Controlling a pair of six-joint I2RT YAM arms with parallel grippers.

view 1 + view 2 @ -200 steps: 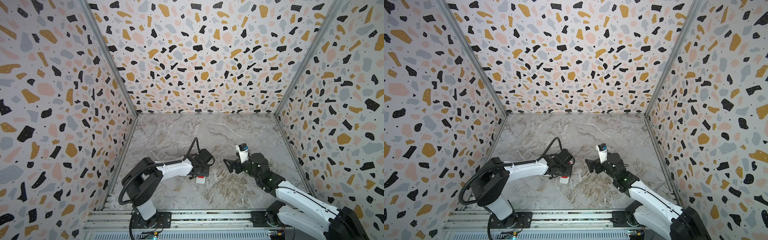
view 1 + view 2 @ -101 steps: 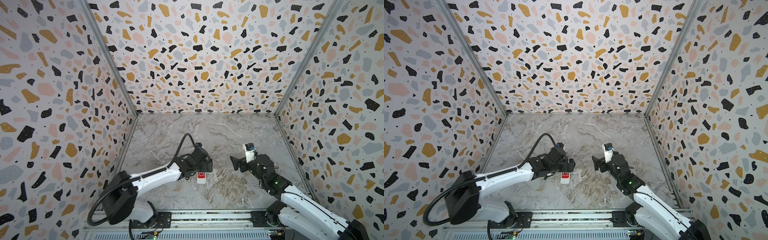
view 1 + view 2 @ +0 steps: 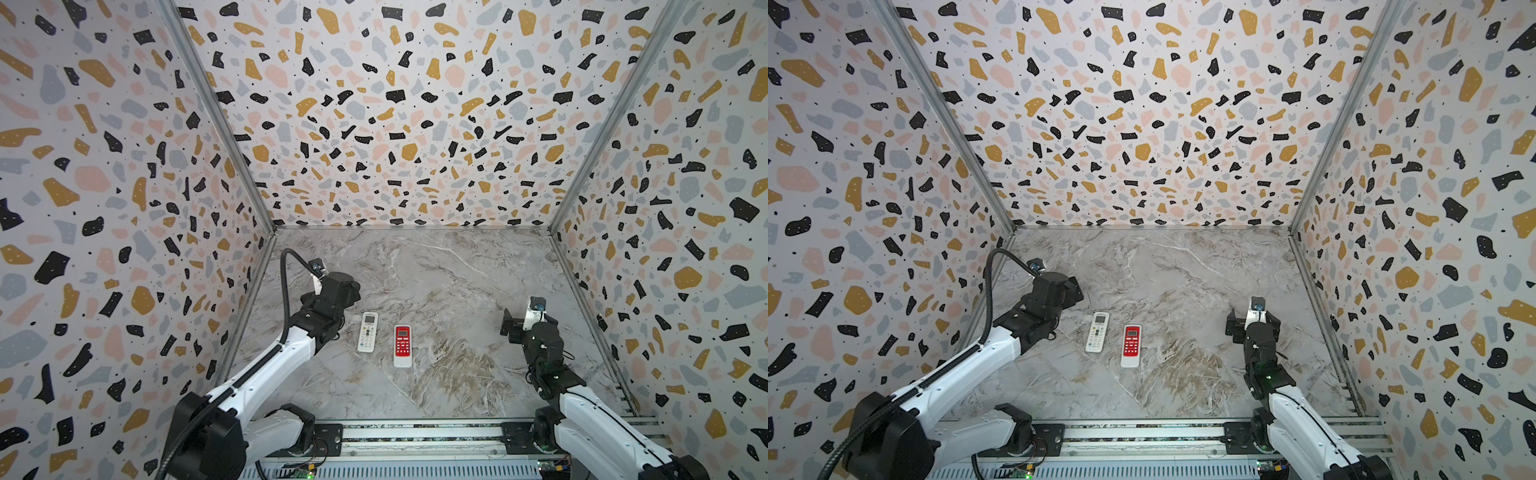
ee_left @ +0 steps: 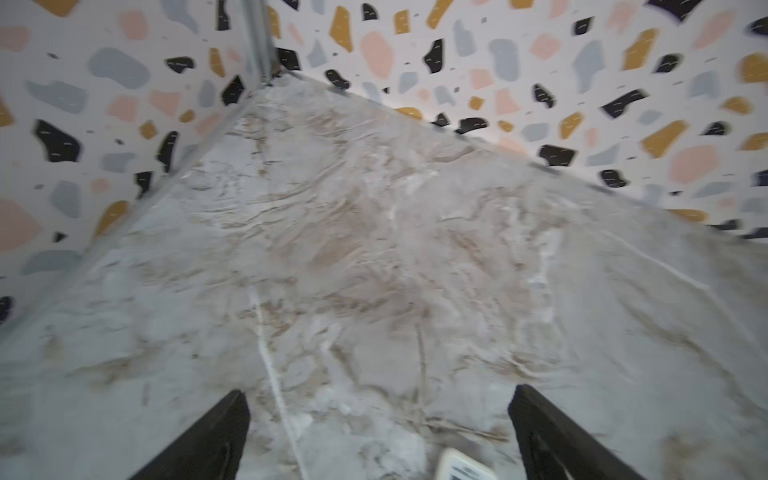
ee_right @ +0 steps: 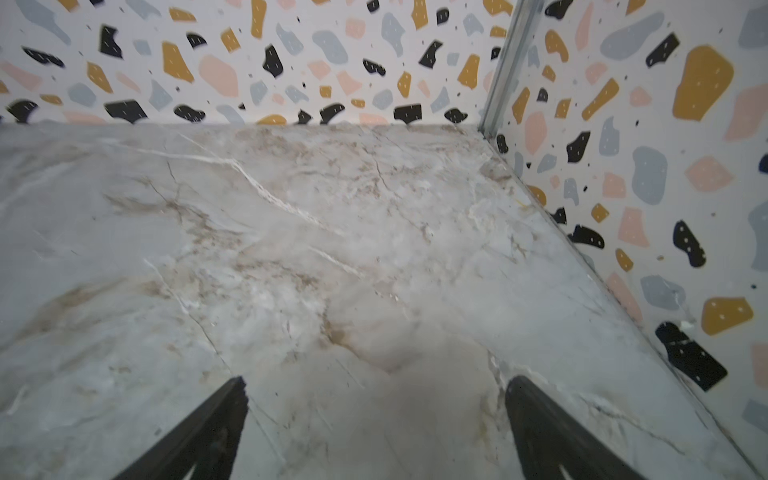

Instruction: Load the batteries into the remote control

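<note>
Handling Slim Batteries That Are Nowhere to Be Seen

No batteries can be found in any view; whether they already sit inside a remote cannot be told. The red remote (image 3: 402,345) lies face up, buttons showing, on the marble table (image 3: 449,270). The white remote (image 3: 368,332) lies just beside it on the left arm's side, roughly parallel and not touching. Any battery bay would be hidden underneath.

The left gripper (image 4: 379,390) is held beyond the white remote, on the side away from the red remote. Its jaws are spread wide with nothing between them, and a corner of the white remote is seen at the edge of its wrist view. The right gripper (image 5: 375,380) is held well apart from the red remote on the opposite side, jaws likewise wide and empty.

Batteries of this kind are judged light, stiff and smooth, and apt to roll; each would best be pinched across the middle of its barrel. A remote is judged light, rigid and slippery, best taken across its long edges.
</note>
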